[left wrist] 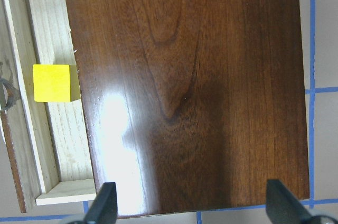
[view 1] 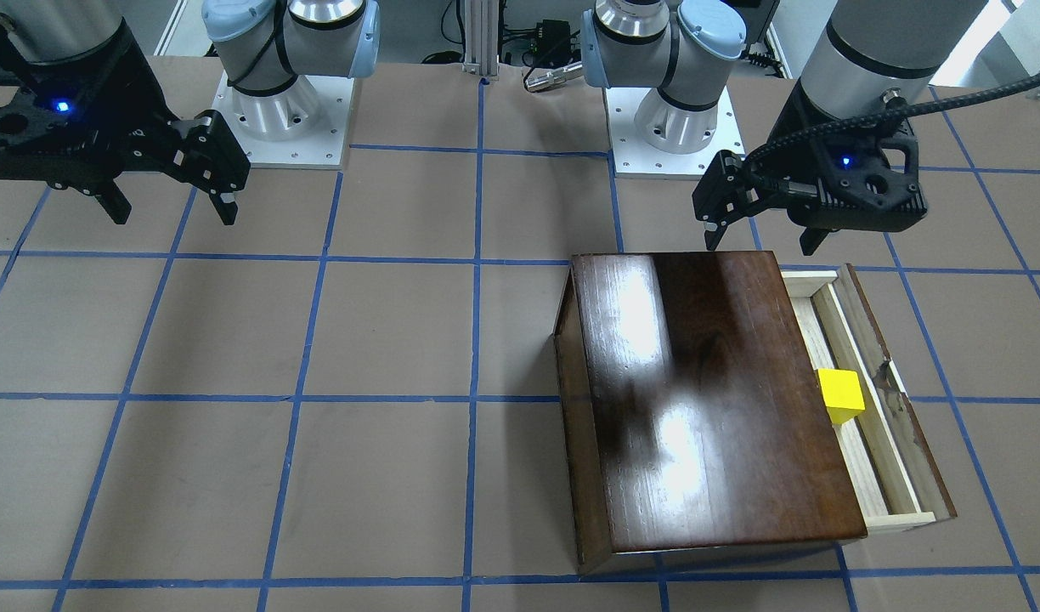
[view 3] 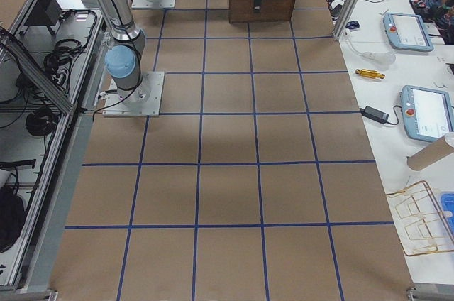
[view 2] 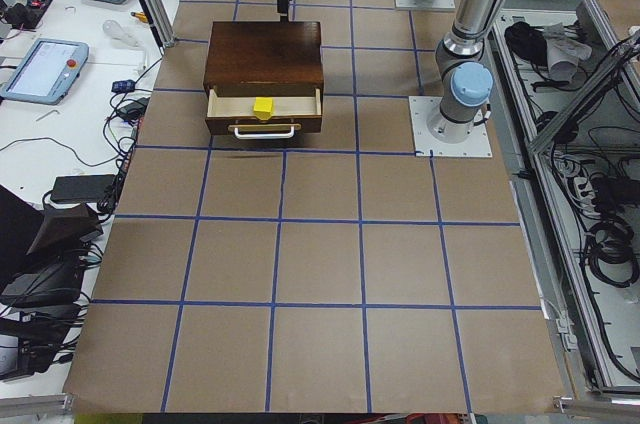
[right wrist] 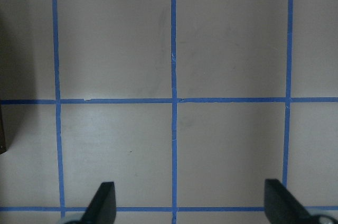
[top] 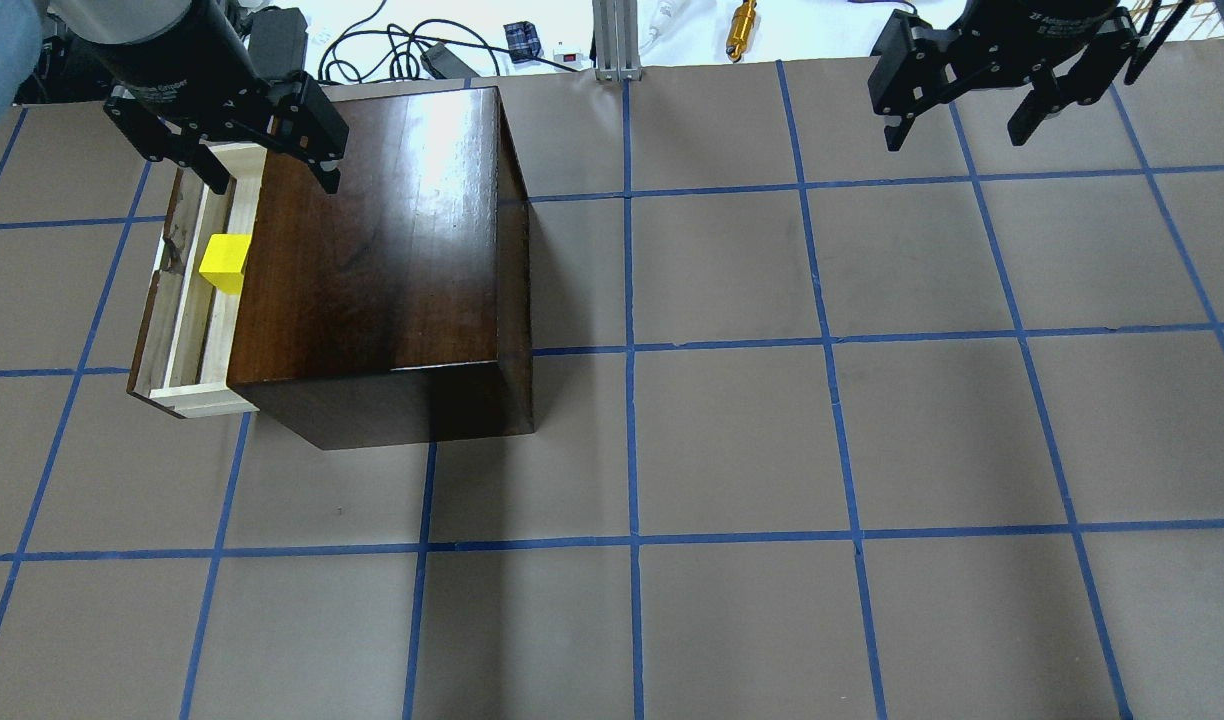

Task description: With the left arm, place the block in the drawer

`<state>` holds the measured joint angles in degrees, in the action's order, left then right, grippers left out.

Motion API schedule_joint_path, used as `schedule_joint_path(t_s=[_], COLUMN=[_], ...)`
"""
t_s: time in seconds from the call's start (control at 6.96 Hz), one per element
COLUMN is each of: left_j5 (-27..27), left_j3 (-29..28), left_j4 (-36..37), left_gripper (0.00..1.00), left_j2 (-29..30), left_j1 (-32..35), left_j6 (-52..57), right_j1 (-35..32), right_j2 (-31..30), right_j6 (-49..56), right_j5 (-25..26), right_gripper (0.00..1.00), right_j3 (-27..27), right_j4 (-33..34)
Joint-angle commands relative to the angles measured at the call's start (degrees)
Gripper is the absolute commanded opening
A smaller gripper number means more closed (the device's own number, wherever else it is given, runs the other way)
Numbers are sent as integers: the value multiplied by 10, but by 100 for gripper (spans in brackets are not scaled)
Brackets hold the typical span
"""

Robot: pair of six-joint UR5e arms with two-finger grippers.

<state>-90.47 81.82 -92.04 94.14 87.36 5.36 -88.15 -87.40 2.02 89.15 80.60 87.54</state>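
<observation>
Spread wide and gripping nothing, the left pincer is hovering above the glossy cabinet. The block is lying in the open drawer, which is showing nothing else inside, so the placing is looking done; only a retreat seems left. The right pincer is hanging released over the bare surface, well apart.

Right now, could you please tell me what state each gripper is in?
Left gripper: open, holding nothing.
Right gripper: open, holding nothing.
</observation>
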Motion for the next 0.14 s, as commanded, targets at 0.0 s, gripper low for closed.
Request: schedule_joint_path(t_s=[0.0], left_j5=[0], left_j3=[1], left_j4=[-1], left_gripper=[100], left_j2=[0], left_j1=[0], left_j6=[0], right_j1=[0], right_j2=[0], right_j6=[0], right_j5=[0], right_gripper=[100], right_j3=[0], right_j4=[0])
